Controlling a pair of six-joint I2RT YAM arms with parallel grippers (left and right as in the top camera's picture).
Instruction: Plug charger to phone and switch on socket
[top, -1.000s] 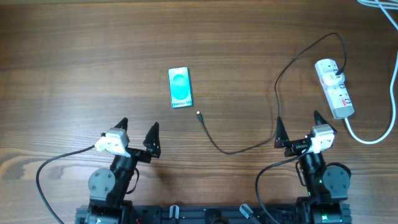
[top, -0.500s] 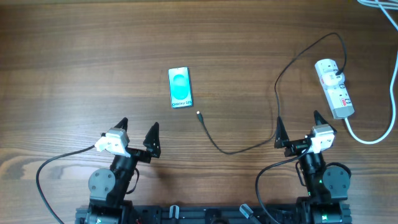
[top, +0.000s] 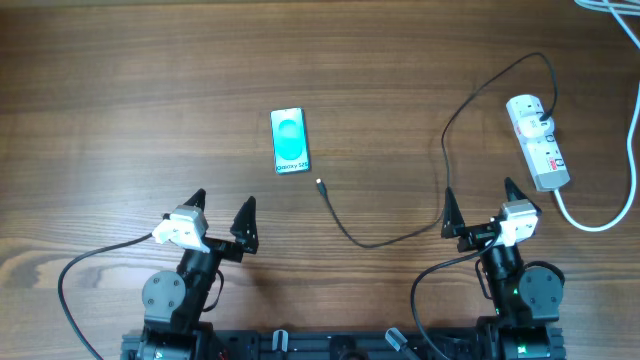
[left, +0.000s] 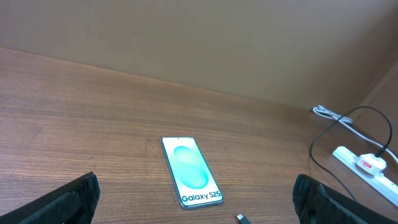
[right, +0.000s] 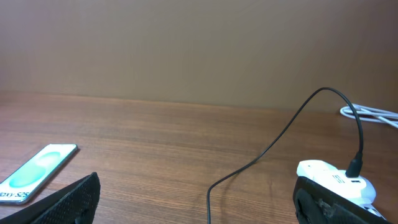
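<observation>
1. The desk (top: 120, 90) carries everything, and I place it all from the phone.
2. The charger (top: 375, 243) starts well to the phone's right, where its black plug looks seated in the socket. It then sweeps toward the arms' bases and ends off the phone's near right corner.
3. The socket (top: 537, 142) lies well right of the phone, its long axis roughly parallel to the phone's and slightly slanted.
4. The left pincer (top: 222, 200) hangs to the phone's near left, fingers apart and empty. The right pincer (top: 478, 192) sits well to the phone's near right, also spread and holding nothing.
5. The phone (top: 289, 141) lies flat, screen up, with its long axis running away from the bases and its lettered end nearest them.
6. The connector tip (top: 319, 184) rests just beside that lettered end, apart from it, aimed roughly at the near right corner. I judge the left pincer nearer to it, so the pickup is a short reach to the phone's near right.
</observation>
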